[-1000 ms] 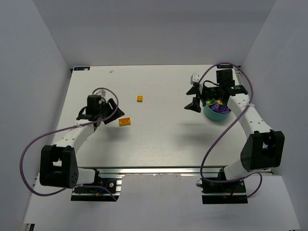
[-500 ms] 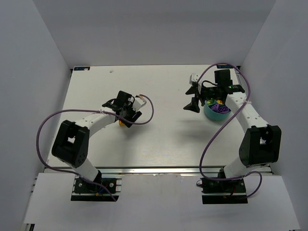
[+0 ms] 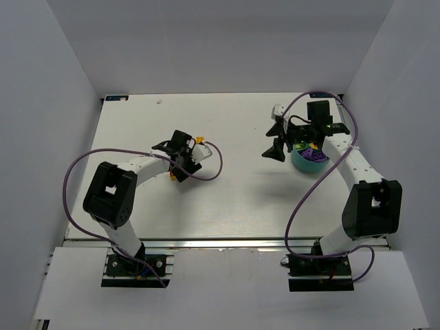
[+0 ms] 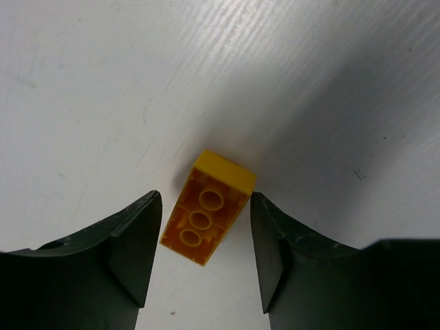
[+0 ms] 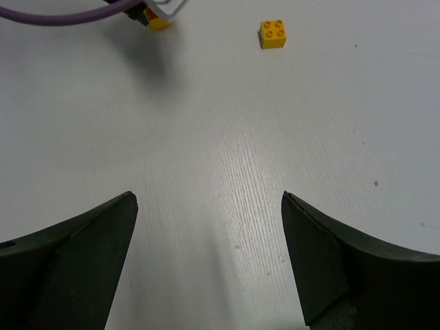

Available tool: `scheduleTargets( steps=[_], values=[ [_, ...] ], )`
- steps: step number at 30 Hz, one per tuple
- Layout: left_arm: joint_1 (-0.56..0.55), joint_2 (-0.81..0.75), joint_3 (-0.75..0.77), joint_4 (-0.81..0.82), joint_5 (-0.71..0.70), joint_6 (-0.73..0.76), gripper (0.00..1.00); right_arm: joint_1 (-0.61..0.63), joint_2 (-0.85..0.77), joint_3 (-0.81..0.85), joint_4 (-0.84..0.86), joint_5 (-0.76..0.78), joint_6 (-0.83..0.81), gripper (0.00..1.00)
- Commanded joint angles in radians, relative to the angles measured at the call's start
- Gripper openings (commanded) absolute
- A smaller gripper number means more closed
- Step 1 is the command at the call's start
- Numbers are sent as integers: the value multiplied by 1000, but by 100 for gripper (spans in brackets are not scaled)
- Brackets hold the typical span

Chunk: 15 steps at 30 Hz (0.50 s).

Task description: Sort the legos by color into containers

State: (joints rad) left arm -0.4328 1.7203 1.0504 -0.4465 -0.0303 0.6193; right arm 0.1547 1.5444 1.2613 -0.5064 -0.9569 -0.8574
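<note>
The left tool [image 4: 204,230] is released, its two fingers [image 4: 130,254] apart on either side of an orange-yellow brick [image 4: 206,210]. The brick lies on the worktop [image 4: 82,82] right in the gap, hollow underside facing the wrist and its length skewed across the opening; whether a pad already brushes a corner is too close to tell. To take it well, I would turn the wrist until the pads face the brick's long flat walls, stay low enough to catch those walls rather than the top edge, and close slowly so the brick centres instead of spinning out. Just past this tool's wrist sits a small yellow brick [image 3: 200,140] with four studs, apart from the first. Far off to the side the right tool [image 5: 207,206] is spread wide over bare worktop, holding nothing, with the teal bowl [image 3: 300,164] just beside and behind it. Count: two loose bricks, one bowl, two tools; the purple, green and yellow pieces in the bowl are too crowded to count
</note>
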Motion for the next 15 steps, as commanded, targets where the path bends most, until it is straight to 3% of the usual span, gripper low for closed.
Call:
scheduleTargets(
  steps=[1, 3, 8, 10, 11, 15],
  values=[
    [11, 19, 11, 2, 62, 39, 63, 5, 22, 53, 51, -17, 85, 89],
    [17, 28, 3, 9, 78, 40, 58, 19, 39, 62, 74, 1, 119, 89],
    [37, 27, 11, 46, 81, -18, 18, 74, 63, 82, 144, 79, 190, 89],
    [45, 3, 22, 69, 90, -70, 10, 114, 80, 84, 208, 171, 245, 89],
    [48, -8, 26, 77, 93, -96, 1, 130, 92, 75, 254, 223, 282, 89],
    [75, -80, 43, 97, 139, -237, 0, 253, 183, 114, 390, 452, 371, 89]
  ],
)
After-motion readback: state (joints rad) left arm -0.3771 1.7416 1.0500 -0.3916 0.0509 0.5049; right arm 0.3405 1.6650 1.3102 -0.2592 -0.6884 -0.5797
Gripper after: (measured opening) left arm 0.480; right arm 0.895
